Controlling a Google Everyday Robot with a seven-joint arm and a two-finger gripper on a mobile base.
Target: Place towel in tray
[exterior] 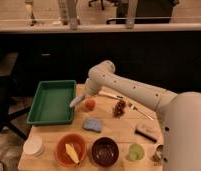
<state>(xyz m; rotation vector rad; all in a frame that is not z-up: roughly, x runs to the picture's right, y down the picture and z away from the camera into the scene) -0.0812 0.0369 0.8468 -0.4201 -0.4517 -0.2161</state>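
Observation:
The green tray (pixel 49 116) lies at the table's left side, with nothing showing inside it. My gripper (pixel 83 96) hangs just off the tray's right rim, at the end of the white arm that reaches in from the right. It is shut on the towel (pixel 76 102), a small pale grey cloth that droops from it down to the left, over the tray's right edge.
A small orange fruit (pixel 90 104) and a blue sponge (pixel 92 124) lie right of the tray. Further right are a dark red cluster (pixel 119 107), a utensil (pixel 138 111) and a dark block (pixel 145 132). Along the front stand a white cup (pixel 33 146), an orange bowl (pixel 70 149), a dark bowl (pixel 104 150) and a green cup (pixel 135 151).

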